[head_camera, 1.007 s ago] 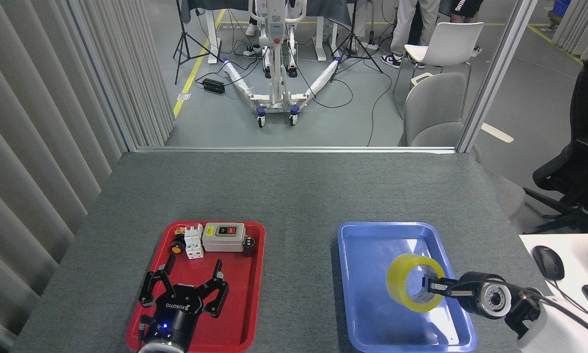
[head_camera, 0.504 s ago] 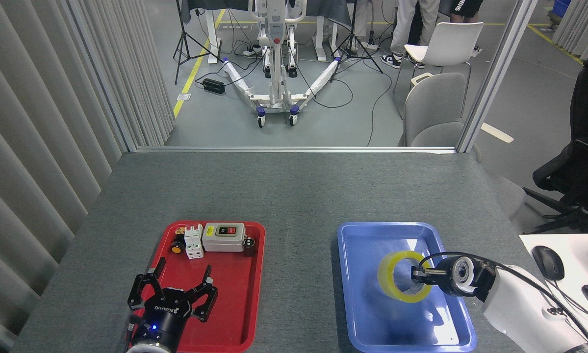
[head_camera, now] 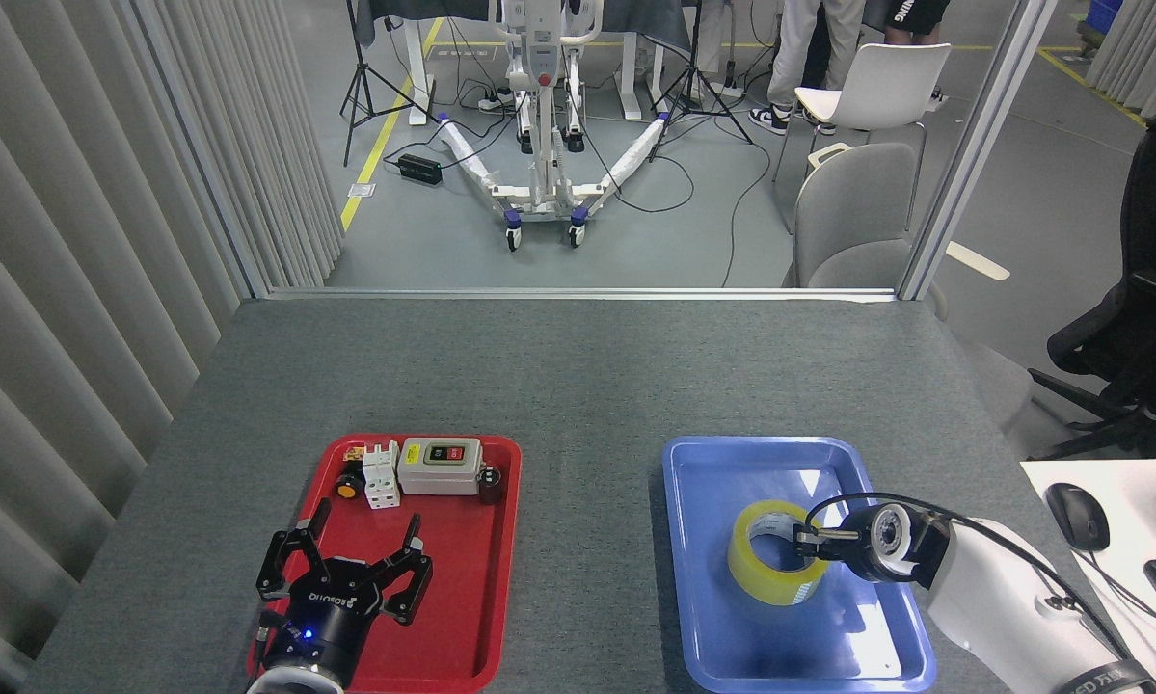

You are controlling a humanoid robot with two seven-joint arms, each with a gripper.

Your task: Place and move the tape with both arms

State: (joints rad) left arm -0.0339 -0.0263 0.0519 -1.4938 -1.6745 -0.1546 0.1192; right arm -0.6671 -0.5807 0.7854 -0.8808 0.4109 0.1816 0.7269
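Left jaws: the left gripper point(head_camera: 346, 554) hung over the near end of the red tray point(head_camera: 496, 617), fingers spread wide, holding nothing.
Right jaws: the right gripper point(head_camera: 809, 542) reached into the core of the tape point(head_camera: 766, 564); whether it pinched the wall I could not tell.
Tape: just left of the right jaws, in the blue tray point(head_camera: 703, 627).
Beyond the left jaws: a switch box point(head_camera: 440, 466) and small electrical parts at the tray's far end.
Worktop: grey felt-like worktop point(head_camera: 578, 376), bare beyond both trays.
Room: a wheeled white stand point(head_camera: 542, 183), cables, chairs point(head_camera: 852, 217) and people's legs point(head_camera: 809, 48) on the floor; pleated screen to the left.
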